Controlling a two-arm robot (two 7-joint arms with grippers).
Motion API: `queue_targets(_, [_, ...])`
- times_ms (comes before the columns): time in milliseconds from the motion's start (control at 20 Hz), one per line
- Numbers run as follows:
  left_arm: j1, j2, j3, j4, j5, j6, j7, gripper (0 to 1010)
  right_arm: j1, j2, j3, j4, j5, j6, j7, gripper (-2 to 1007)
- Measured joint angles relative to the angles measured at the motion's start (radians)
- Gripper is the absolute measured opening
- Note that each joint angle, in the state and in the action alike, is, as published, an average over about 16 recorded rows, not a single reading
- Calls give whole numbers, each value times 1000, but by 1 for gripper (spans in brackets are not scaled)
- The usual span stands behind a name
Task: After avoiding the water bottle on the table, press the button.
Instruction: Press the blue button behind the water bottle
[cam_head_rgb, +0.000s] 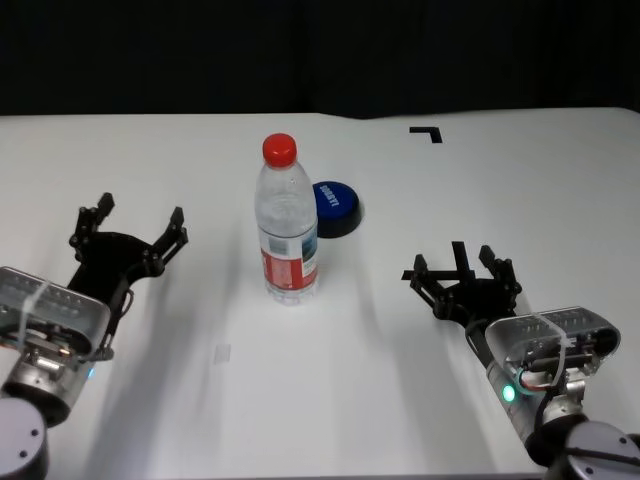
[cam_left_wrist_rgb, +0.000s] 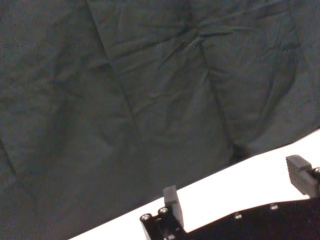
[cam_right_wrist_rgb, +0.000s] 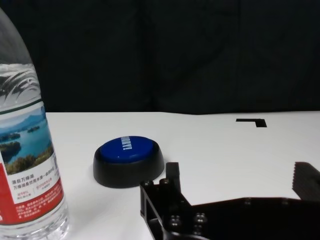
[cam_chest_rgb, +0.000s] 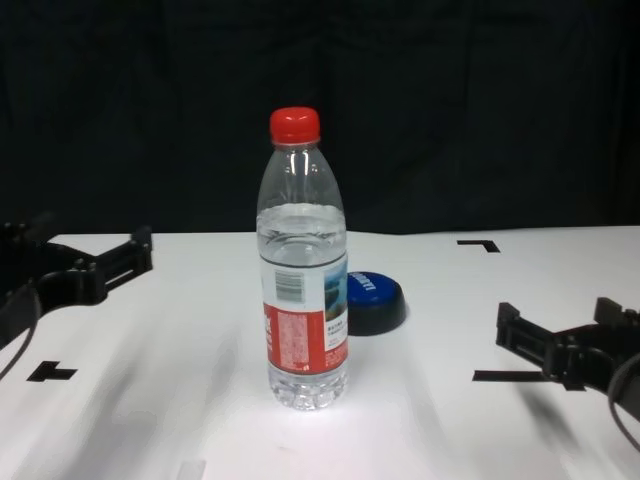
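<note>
The water bottle (cam_head_rgb: 285, 225) stands upright near the middle of the white table (cam_head_rgb: 200, 150), clear with a red cap and a red, white and blue label; it also shows in the chest view (cam_chest_rgb: 303, 290) and the right wrist view (cam_right_wrist_rgb: 25, 150). The blue dome button (cam_head_rgb: 336, 207) sits just behind and to the right of the bottle, also in the chest view (cam_chest_rgb: 372, 299) and the right wrist view (cam_right_wrist_rgb: 128, 160). My right gripper (cam_head_rgb: 463, 268) is open and empty, to the right of the bottle and nearer than the button. My left gripper (cam_head_rgb: 133, 222) is open and empty, left of the bottle.
Black tape marks lie on the table: an L-shaped corner at the far right (cam_head_rgb: 428, 132), a cross under my right gripper (cam_head_rgb: 460, 255), and a mark at the near left in the chest view (cam_chest_rgb: 52, 372). A black curtain (cam_left_wrist_rgb: 150, 100) hangs behind the table.
</note>
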Motion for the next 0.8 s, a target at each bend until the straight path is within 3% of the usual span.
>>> queue_targets(800, [109,-75,-41,-90,80,23,78,1003,0,0,0,0,0,0,0,1003])
